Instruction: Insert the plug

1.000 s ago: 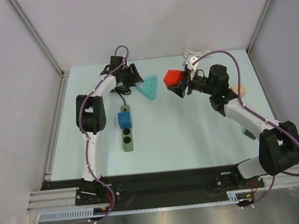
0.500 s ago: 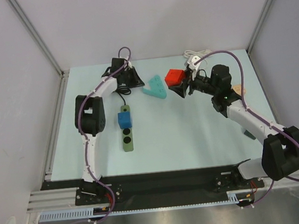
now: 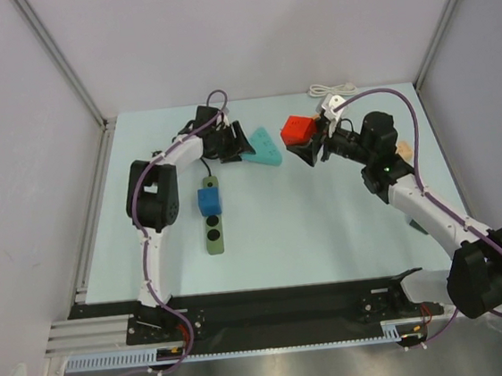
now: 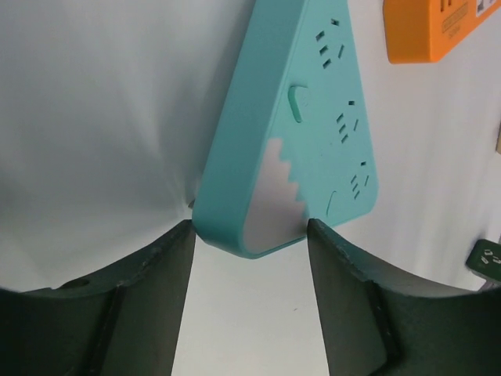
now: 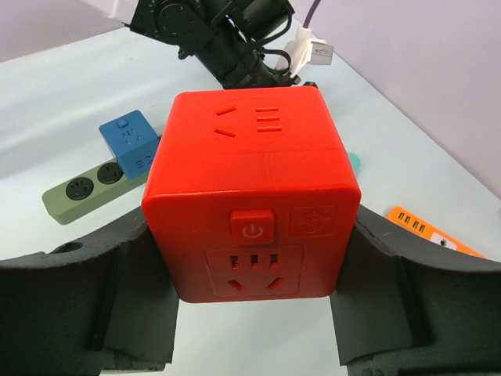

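Observation:
A thin black cord [image 3: 204, 165] pokes out from under my left arm; the small black plug on it shows just left of the forearm. My left gripper [image 3: 234, 143] [image 4: 249, 236] is open, and the near corner of a teal triangular socket block [image 3: 262, 148] [image 4: 301, 117] sits between its fingertips, touching both. My right gripper [image 3: 308, 142] [image 5: 252, 235] is shut on a red cube socket [image 3: 298, 128] [image 5: 250, 196], held above the table with its power button and outlet facing the wrist camera.
A blue cube socket [image 3: 208, 200] [image 5: 129, 139] sits on a green power strip [image 3: 213, 232] [image 5: 82, 189]. An orange power strip [image 4: 438, 27] [image 5: 429, 229] lies at the right, and its white cord [image 3: 330, 90] lies by the back wall. Frame walls enclose the table.
My left gripper has swung right onto the teal block's corner, and the block has slid a little to the right. The right arm has shifted the red cube slightly rightward.

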